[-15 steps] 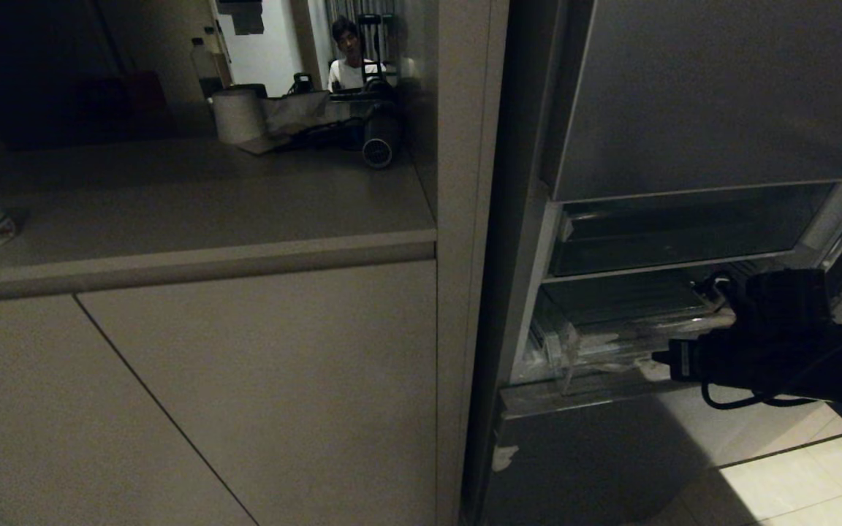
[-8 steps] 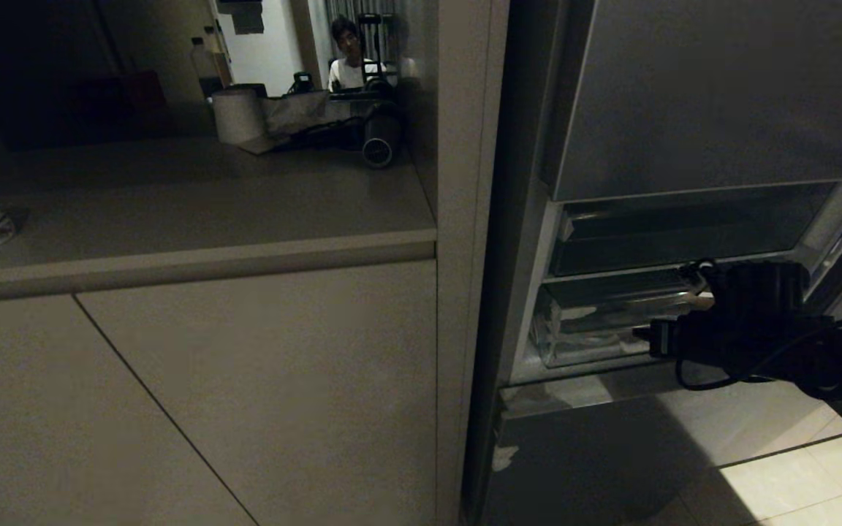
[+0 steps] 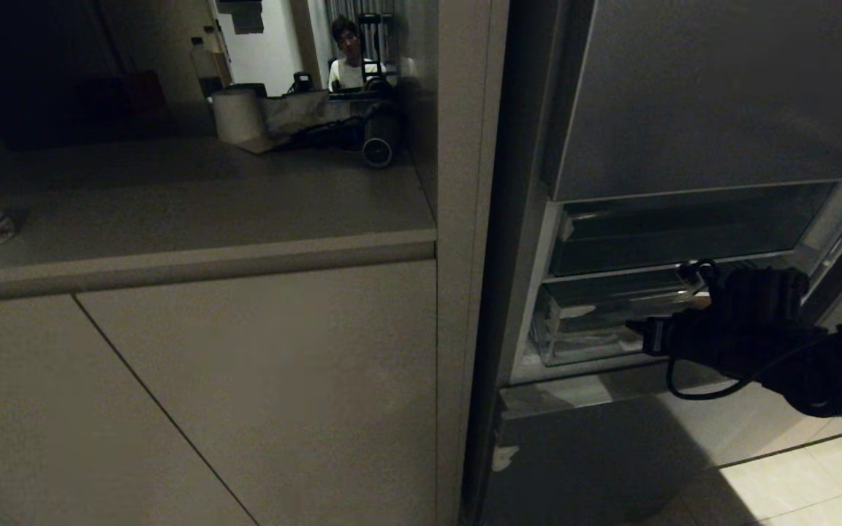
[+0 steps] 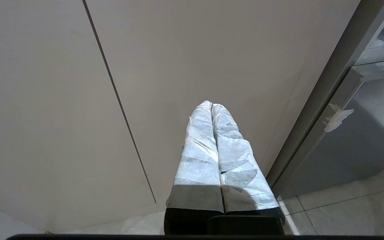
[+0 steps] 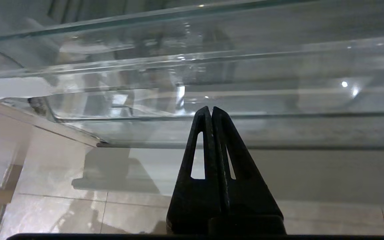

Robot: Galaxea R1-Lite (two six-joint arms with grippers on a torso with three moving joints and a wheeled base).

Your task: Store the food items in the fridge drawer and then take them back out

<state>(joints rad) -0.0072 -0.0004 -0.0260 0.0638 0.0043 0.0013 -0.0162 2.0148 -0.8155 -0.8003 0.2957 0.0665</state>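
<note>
The fridge drawer (image 3: 585, 332), a clear plastic bin with whitish tape scraps, sits in the fridge under a glass shelf. My right arm (image 3: 750, 329) reaches across its front. In the right wrist view my right gripper (image 5: 211, 109) is shut, holds nothing, and its tips are close against the drawer's clear wall (image 5: 278, 96). Whether they touch it I cannot tell. The food items are out of view. My left gripper (image 4: 212, 104), with white-wrapped fingers, is shut and empty, parked low in front of a beige cabinet door (image 4: 62, 100).
A tall grey door panel (image 3: 721, 95) hangs above the drawer. A grey panel with one tape scrap (image 3: 582, 467) stands below it. To the left, a counter (image 3: 194, 204) carries a paper roll (image 3: 238, 115) and a bottle (image 3: 202, 66). A person (image 3: 351, 69) sits far behind it. Tiled floor (image 3: 801, 482) shows at lower right.
The drawer has slid back into the fridge, and my right gripper has followed it inward and slightly up. The left arm has not moved.
</note>
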